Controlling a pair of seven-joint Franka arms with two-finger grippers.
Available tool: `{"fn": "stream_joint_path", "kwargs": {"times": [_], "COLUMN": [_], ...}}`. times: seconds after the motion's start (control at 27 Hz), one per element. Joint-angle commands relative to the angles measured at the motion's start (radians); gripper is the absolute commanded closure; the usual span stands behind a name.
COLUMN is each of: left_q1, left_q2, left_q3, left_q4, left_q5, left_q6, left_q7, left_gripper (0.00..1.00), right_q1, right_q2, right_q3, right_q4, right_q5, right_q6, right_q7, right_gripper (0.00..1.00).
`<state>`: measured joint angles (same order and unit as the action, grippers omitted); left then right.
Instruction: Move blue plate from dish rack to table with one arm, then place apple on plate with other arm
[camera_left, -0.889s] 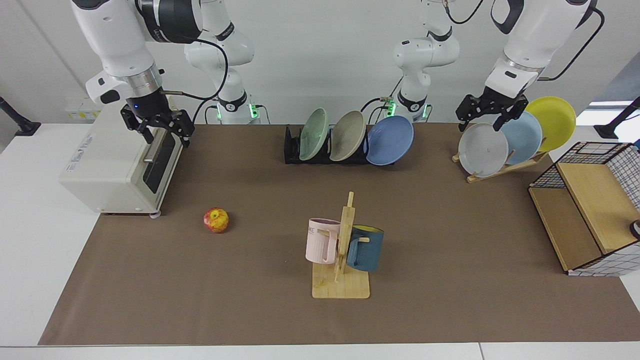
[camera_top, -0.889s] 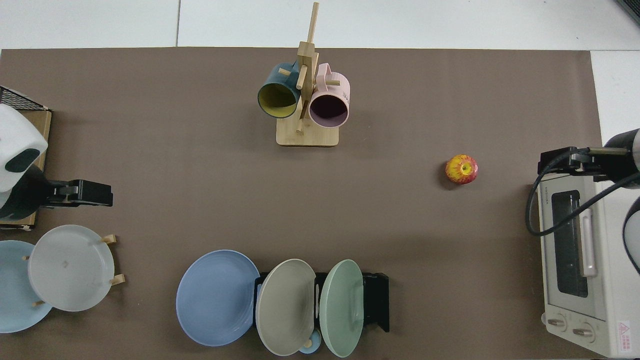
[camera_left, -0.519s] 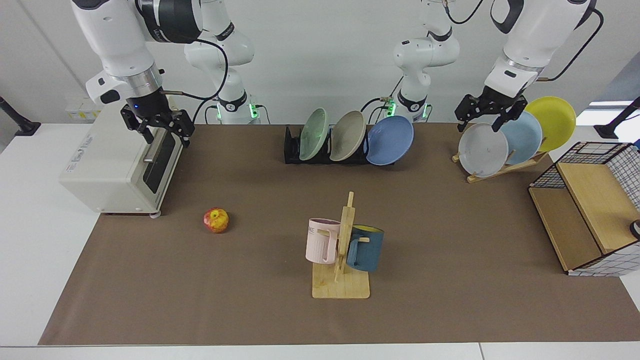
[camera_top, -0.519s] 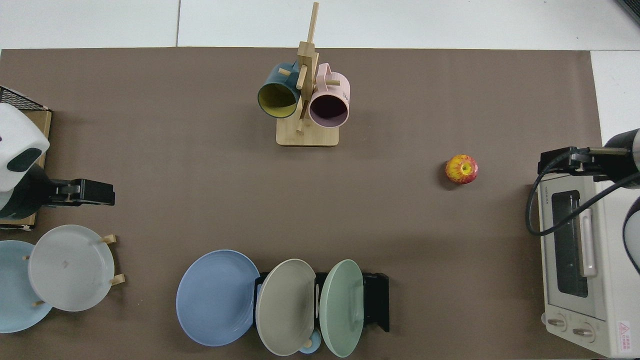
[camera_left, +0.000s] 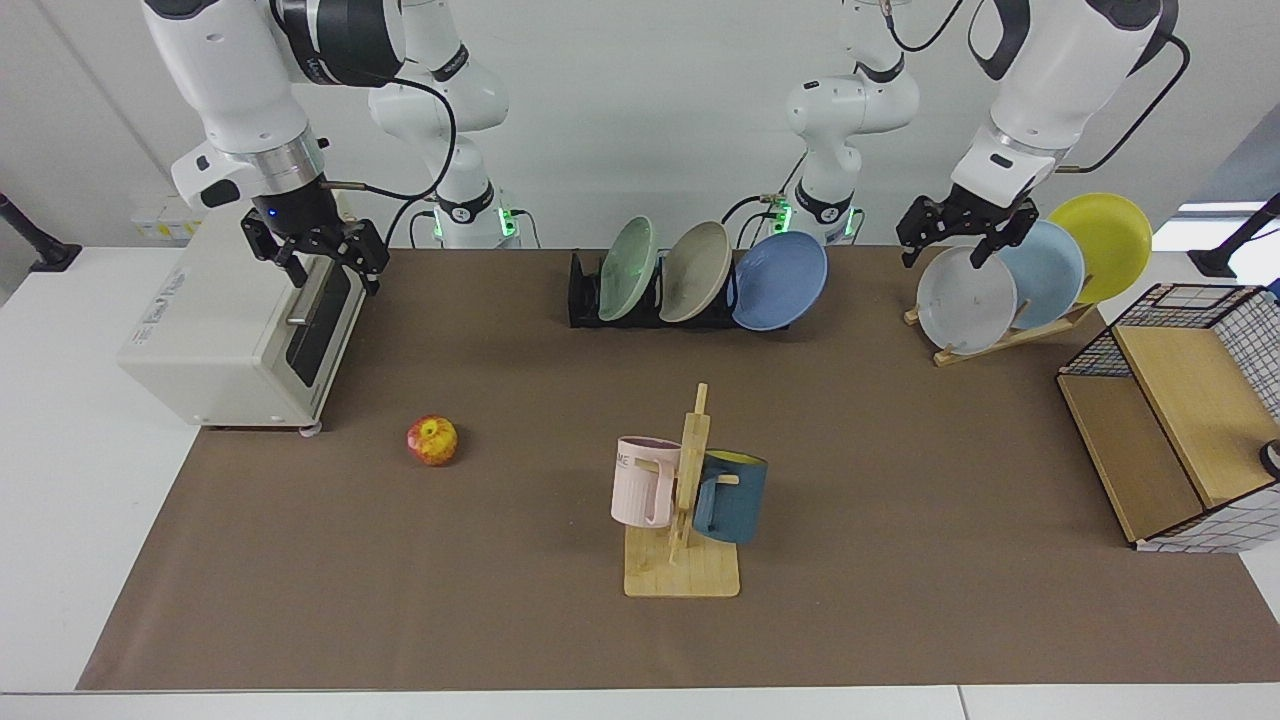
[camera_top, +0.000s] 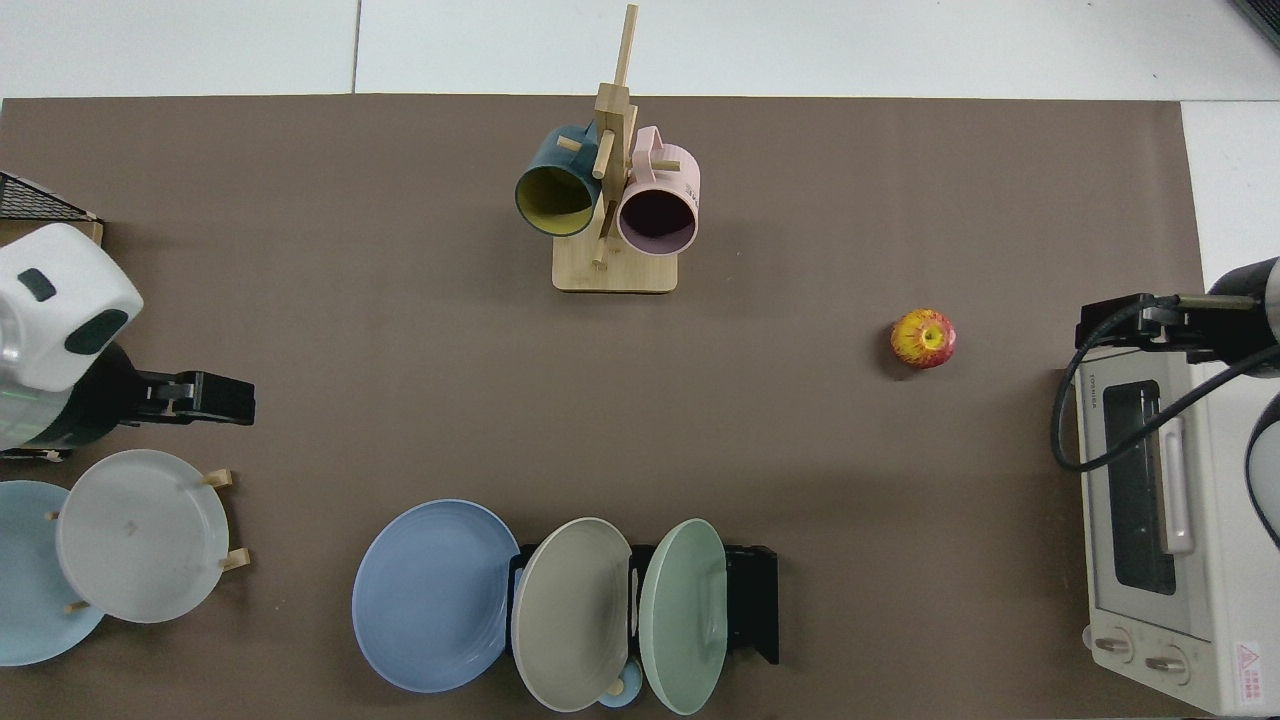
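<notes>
Facing view: the blue plate (camera_left: 781, 280) leans at the end of the dish rack (camera_left: 585, 296), at about twelve o'clock on the tabletop (camera_left: 900, 480). The left hand (camera_left: 958, 228), fingers apart and empty, hovers at two o'clock, above the grey plate (camera_left: 966, 299). I judge the reach for the plate is starting; next, it must close on the rim. The right hand (camera_left: 318, 252) waits, fingers apart, over the toaster oven (camera_left: 230, 335); the apple (camera_left: 432, 440) lies at nine o'clock.

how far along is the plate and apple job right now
Nothing is done yet. The blue plate leans in the dish rack, and the apple sits on the table. The left claw hangs open by the wooden plate stand; the right claw waits open at the toaster oven.
</notes>
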<state>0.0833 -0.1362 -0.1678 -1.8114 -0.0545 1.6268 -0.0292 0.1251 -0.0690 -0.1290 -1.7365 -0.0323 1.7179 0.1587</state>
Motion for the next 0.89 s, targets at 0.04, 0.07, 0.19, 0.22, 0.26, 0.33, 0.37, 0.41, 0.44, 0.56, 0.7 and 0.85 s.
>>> {"fn": "stream_joint_path", "kwargs": {"times": [0.04, 0.07, 0.19, 0.22, 0.26, 0.33, 0.37, 0.41, 0.44, 0.56, 0.7, 0.85], "left_q1": [-0.086, -0.102, -0.129, -0.129, -0.129, -0.131, -0.131, -0.132, -0.131, -0.131, -0.143, -0.151], "left_q2": [-0.146, -0.164, -0.210, -0.230, -0.243, -0.256, -0.269, -0.273, -0.275, -0.295, -0.313, -0.293], "left_q3": [-0.021, -0.022, -0.051, -0.058, -0.062, -0.084, -0.101, -0.122, -0.163, -0.220, -0.231, -0.286], "left_q4": [-0.256, -0.294, -0.388, -0.413, -0.428, -0.459, -0.485, -0.512, -0.543, -0.601, -0.635, -0.683], "left_q5": [-0.004, -0.002, -0.001, -0.001, -0.001, 0.011, 0.021, 0.031, 0.048, 0.053, 0.053, 0.088], "left_q6": [0.115, 0.137, 0.188, 0.192, 0.191, 0.180, 0.182, 0.192, 0.208, 0.242, 0.237, 0.281], "left_q7": [-0.038, -0.052, -0.081, -0.081, -0.081, -0.084, -0.089, -0.101, -0.135, -0.181, -0.178, -0.189], "left_gripper": [0.00, 0.00, 0.00, 0.00, 0.00, 0.00, 0.00, 0.00, 0.00, 0.00, 0.00, 0.00], "right_q1": [-0.004, -0.004, -0.004, -0.004, -0.004, -0.004, -0.004, -0.004, -0.004, -0.004, -0.004, -0.004], "right_q2": [-0.009, -0.009, -0.009, -0.009, -0.009, -0.009, -0.009, -0.009, -0.009, -0.009, -0.009, -0.009], "right_q3": [0.003, 0.003, 0.003, 0.003, 0.003, 0.003, 0.003, 0.003, 0.003, 0.003, 0.003, 0.003], "right_q4": [-0.006, -0.006, -0.006, -0.006, -0.006, -0.006, -0.006, -0.006, -0.006, -0.006, -0.006, -0.006], "right_q5": [-0.005, -0.005, -0.005, -0.005, -0.005, -0.005, -0.005, -0.005, -0.005, -0.005, -0.005, -0.005], "right_q6": [0.012, 0.014, 0.014, 0.012, 0.014, 0.014, 0.014, 0.014, 0.012, 0.014, 0.014, 0.009], "right_q7": [0.013, 0.013, 0.013, 0.013, 0.013, 0.013, 0.013, 0.013, 0.013, 0.013, 0.013, 0.012], "right_gripper": [0.00, 0.00, 0.00, 0.00, 0.00, 0.00, 0.00, 0.00, 0.00, 0.00, 0.00, 0.00]}}
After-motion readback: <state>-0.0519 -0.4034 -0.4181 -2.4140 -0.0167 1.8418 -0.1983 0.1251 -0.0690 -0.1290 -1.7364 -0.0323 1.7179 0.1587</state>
